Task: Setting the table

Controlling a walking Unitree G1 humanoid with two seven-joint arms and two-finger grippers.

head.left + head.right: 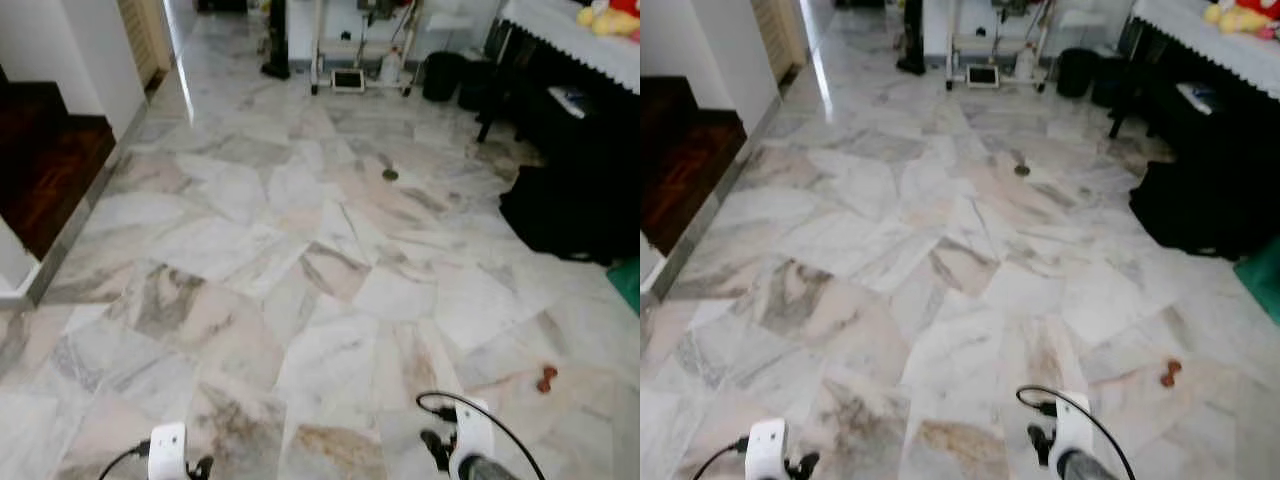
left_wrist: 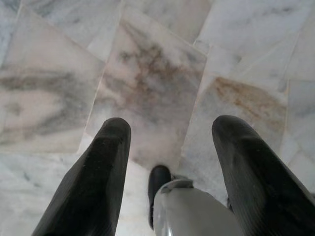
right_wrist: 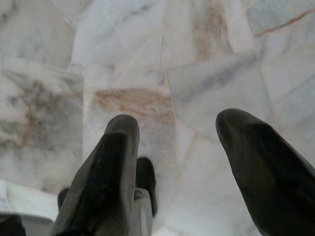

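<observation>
Marble floor (image 1: 330, 300), pale with grey and rust veining, runs from my feet to the far wall. Nearest, my left gripper (image 2: 170, 142) and right gripper (image 3: 177, 132) hang low over bare tiles, each with its two black fingers spread apart and holding nothing; the wrist views show this spread, whereas the head views show just my wrists at the lower edge. Near my right side lies a small red-brown object (image 1: 546, 378) on the floor. Farther off, a dark round spot (image 1: 390, 174) marks the tiles. Beyond, a black bag (image 1: 570, 215) sits beneath a white-covered table (image 1: 575, 40); no tableware can be made out.
</observation>
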